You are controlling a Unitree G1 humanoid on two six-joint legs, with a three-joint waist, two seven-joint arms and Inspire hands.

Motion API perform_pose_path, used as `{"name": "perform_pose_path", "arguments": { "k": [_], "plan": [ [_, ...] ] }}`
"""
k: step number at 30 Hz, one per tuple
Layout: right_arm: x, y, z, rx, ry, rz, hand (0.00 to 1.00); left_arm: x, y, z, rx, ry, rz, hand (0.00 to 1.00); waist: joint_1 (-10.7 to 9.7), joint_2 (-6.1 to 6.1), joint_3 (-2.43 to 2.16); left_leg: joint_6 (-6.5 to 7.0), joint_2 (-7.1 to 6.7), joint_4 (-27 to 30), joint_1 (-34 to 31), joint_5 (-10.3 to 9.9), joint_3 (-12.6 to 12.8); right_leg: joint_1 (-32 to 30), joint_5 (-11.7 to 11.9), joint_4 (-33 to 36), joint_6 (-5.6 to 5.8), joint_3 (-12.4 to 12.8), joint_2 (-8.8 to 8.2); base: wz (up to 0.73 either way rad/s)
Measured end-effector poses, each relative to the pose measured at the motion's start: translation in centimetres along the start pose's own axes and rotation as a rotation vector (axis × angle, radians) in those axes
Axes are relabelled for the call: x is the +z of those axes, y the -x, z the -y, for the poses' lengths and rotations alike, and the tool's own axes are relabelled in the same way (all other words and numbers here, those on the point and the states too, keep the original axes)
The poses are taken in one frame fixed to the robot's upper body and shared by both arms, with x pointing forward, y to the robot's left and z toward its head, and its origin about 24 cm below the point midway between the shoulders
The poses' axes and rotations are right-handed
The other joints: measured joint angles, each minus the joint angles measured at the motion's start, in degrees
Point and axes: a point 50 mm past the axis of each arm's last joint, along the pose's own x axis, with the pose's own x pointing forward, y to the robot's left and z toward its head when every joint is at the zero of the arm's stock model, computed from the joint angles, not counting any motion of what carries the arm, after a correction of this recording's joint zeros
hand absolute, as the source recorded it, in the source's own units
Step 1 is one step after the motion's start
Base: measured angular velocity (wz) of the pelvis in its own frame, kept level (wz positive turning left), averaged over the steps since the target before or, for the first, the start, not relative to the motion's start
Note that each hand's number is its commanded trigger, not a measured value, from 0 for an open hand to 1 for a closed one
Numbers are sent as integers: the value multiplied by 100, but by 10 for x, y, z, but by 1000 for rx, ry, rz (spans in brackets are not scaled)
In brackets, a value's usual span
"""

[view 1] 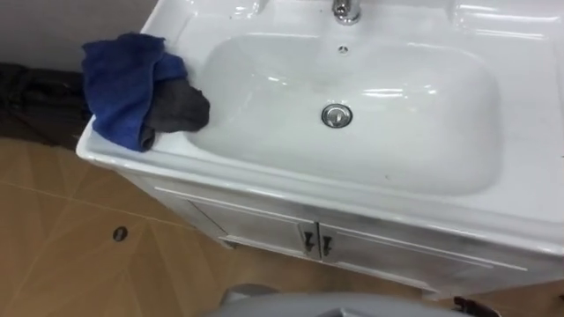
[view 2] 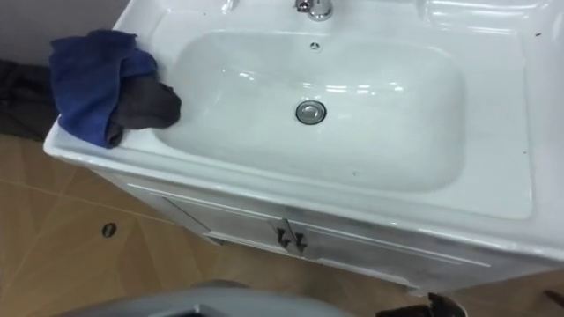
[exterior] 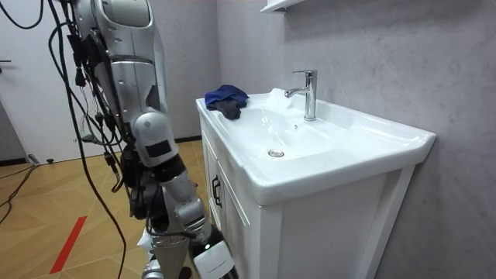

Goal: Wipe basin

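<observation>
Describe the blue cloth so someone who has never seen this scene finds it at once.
Start at the white basin and go to the front left corner of its rim, far from the tap. The blue cloth lies crumpled there; it is the bright, larger one, with a smaller dark grey cloth against its bowl side.

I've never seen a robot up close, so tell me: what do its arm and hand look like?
The right arm is a smooth silver-grey shell with a rounded elbow that carries a black panel. Black cables hang in loops beside it. The right hand bears a white tag at its back; the rest I cannot make out.
</observation>
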Motion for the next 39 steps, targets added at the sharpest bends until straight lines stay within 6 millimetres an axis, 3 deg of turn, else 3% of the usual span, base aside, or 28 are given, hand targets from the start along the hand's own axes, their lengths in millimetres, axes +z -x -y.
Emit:
{"name": "perform_pose_path", "arguments": {
  "k": [1, 2, 4, 7, 9, 12, 17, 23, 27, 28, 31, 34, 39],
  "plan": [
    [2, 0, -2, 10, 0, 2, 0, -24, 4, -5, -17, -68, -57, 0, 1, -49, -14, 5, -14, 6, -26, 3, -36, 7, -4, -5, 7, -77, -15, 29],
    [2, 0, -4, 17, -2, 3, 0, -35, 7, -8, -22, -100, -82, 0, 1, -84, -14, 9, -23, 10, -35, 6, -47, 15, -7, -10, 11, -96, -23, 29],
    [-6, 0, -9, 46, -23, -25, 0, -75, 16, -15, -70, -250, -187, 0, -34, -163, 7, 20, -43, 25, -32, 12, -53, 94, -34, -19, 34, -226, -61, 30],
    [-12, 0, -14, 67, -28, -55, 0, -118, 33, -27, -144, -394, -322, 0, -41, -288, 37, 21, -58, 51, 37, 11, -37, 190, -55, -23, 46, -217, -71, 5],
    [-17, 1, -14, 67, -28, -68, 0, -134, 42, -30, -213, -466, -377, 0, -86, -319, 68, 58, -52, 73, 55, -14, 2, 232, -66, -24, 51, -226, -87, 3],
    [-23, 2, -13, 65, -34, -78, 0, -149, 51, -32, -330, -536, -444, 0, -224, -316, 71, 106, -26, 101, 33, -68, 53, 234, -82, -18, 52, -211, -68, 1],
    [-29, 2, -13, 51, -97, -98, 0, -156, 67, -12, -584, -735, -407, 0, -619, -318, 73, 106, -19, 86, 34, -69, 101, 232, -83, -15, 55, -205, -63, -2],
    [-30, 2, -12, 39, -100, -106, 0, -147, 82, 24, -804, -895, -300, 0, -912, -341, 65, 108, 13, 100, 69, -68, 532, 154, -81, 13, 53, 99, -33, -25],
    [-29, 2, -16, 45, -133, -99, 0, -144, 86, 32, -877, -985, -263, 0, -1126, -444, 87, 110, 24, 90, 155, -69, 876, 151, -85, 78, 62, 309, -61, -31],
    [-27, 2, -18, 51, -145, -91, 0, -143, 89, 37, -897, -990, -255, 0, -1173, -480, 120, 110, 31, 88, 152, -69, 957, 133, -85, 81, 62, 352, -61, -12],
    [-26, 2, -26, 72, -166, -87, 0, -141, 93, 44, -944, -1017, -234, 0, -1277, -549, 153, 116, 41, 88, 151, -74, 1065, 91, -85, 86, 63, 451, -57, -16],
    [-26, 2, -30, 82, -180, -88, 0, -138, 97, 52, -988, -1052, -203, 0, -1280, -594, 154, 139, 97, 89, 151, -107, 1170, 31, -74, 113, 63, 571, -36, -21],
    [-24, 2, -31, 93, -196, -84, 0, -136, 99, 56, -1008, -1079, -182, 0, -1338, -561, 135, 157, 102, 90, 152, -160, 1272, -54, -71, 185, 70, 709, -17, -13]
  ]
}}
